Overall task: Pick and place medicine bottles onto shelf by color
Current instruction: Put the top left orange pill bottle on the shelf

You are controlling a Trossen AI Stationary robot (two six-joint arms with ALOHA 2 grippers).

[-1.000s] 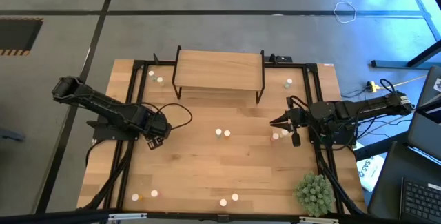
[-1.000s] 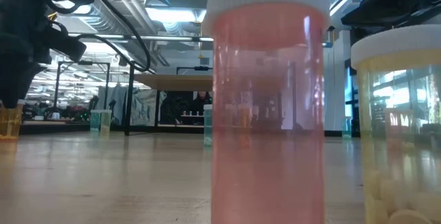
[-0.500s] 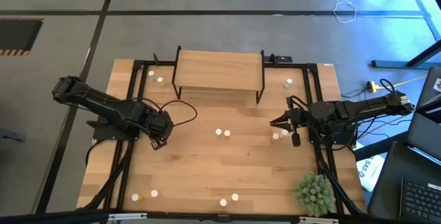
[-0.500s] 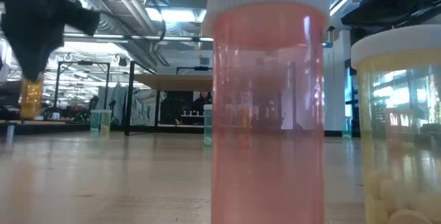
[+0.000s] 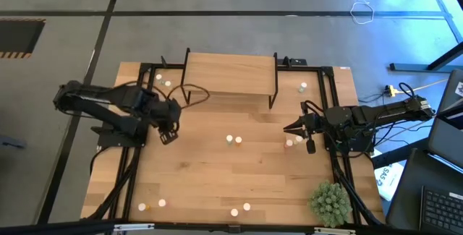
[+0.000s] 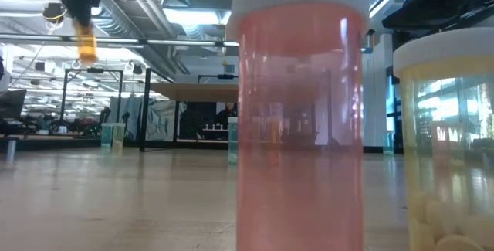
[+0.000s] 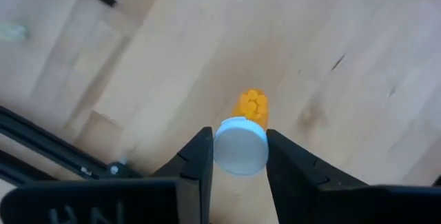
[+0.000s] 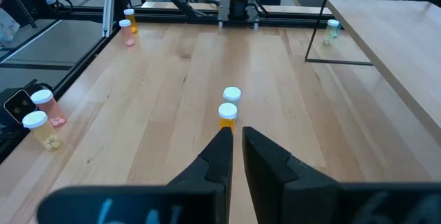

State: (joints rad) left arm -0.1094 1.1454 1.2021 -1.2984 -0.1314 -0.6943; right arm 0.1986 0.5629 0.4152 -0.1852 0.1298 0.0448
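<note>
A: Item one, left gripper (image 7: 240,156). What do you have on it?

B: You have it raised above the left half of the table (image 5: 210,177), in front of the shelf's left end. Jaws closed on an orange bottle (image 7: 242,141), gripped just below its white cap; the low view shows that bottle hanging clear of the tabletop.

A: Item two, right gripper (image 8: 236,136)?

B: You see it raised at the right side of the table, pointing inward. Jaws narrow, almost touching, nothing between them. Just ahead of it stand two bottles (image 8: 229,113), one orange, one behind it.

A: Item three, shelf (image 5: 230,73)?

B: Light-wood board on black legs at the far middle of the table. Its top carries no bottles.

A: Remaining stock?

B: Loose bottles stand on the table: a pair at centre (image 5: 233,140), one pair near the front edge (image 5: 241,209), another at front left (image 5: 152,204), two by the shelf's left legs (image 5: 163,81), one by its right (image 5: 302,87). A pink bottle (image 6: 299,120) and a yellow bottle (image 6: 448,143) stand right at the low camera. A spiky green plant ball (image 5: 331,202) sits at the front right corner.
</note>
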